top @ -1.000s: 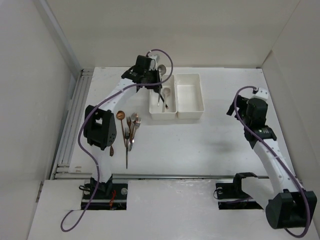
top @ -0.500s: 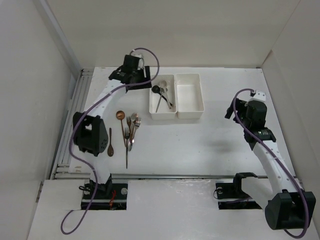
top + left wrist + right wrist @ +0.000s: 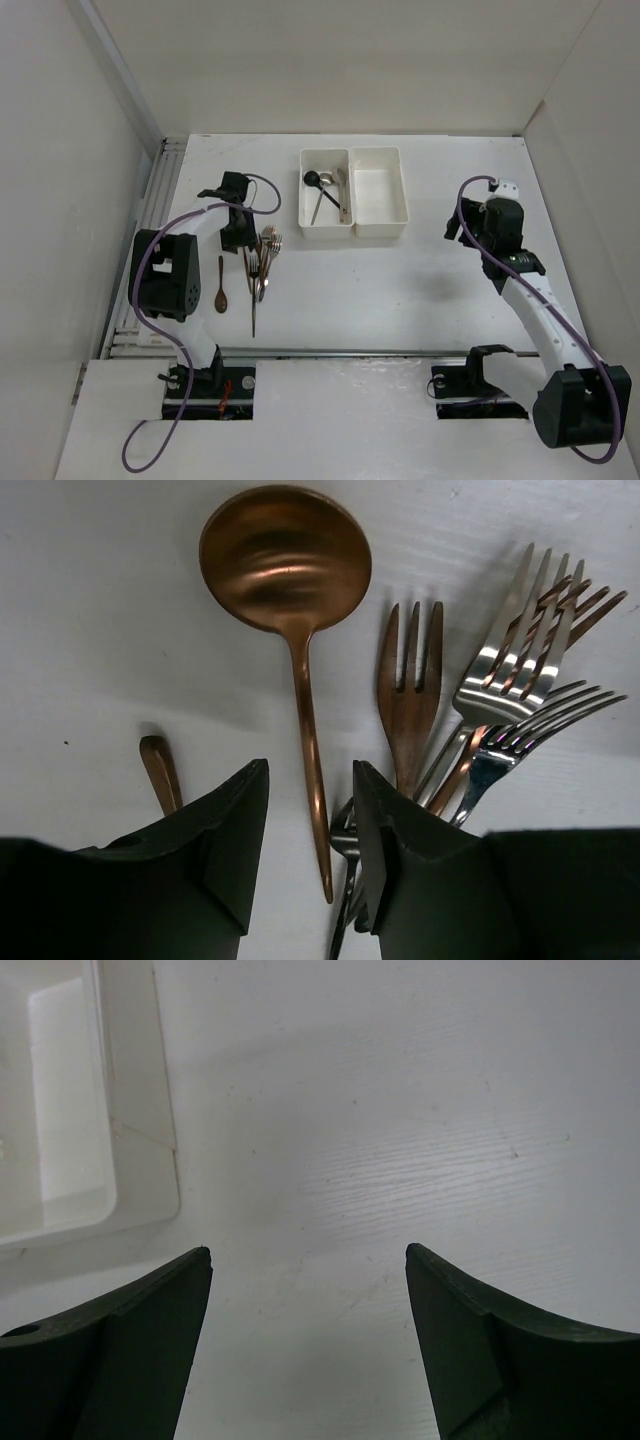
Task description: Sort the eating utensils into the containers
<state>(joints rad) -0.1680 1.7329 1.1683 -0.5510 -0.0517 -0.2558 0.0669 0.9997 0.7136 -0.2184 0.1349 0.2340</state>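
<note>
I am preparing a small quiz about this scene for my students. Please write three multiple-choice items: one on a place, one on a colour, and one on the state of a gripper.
1. Where do the sorted spoons lie?
A. in the left bin
B. in the right bin
C. beside the right arm's base

2. What colour is the spoon whose handle runs under the left gripper?
A. black
B. copper
C. white

3. In what state is the right gripper?
A. shut on a fork
B. shut on a spoon
C. open, holding nothing

Answers:
1 A: in the top view, only that bin holds spoons.
2 B: the left wrist view shows its copper bowl and handle.
3 C: its jaws stand wide apart over the bare table.
</note>
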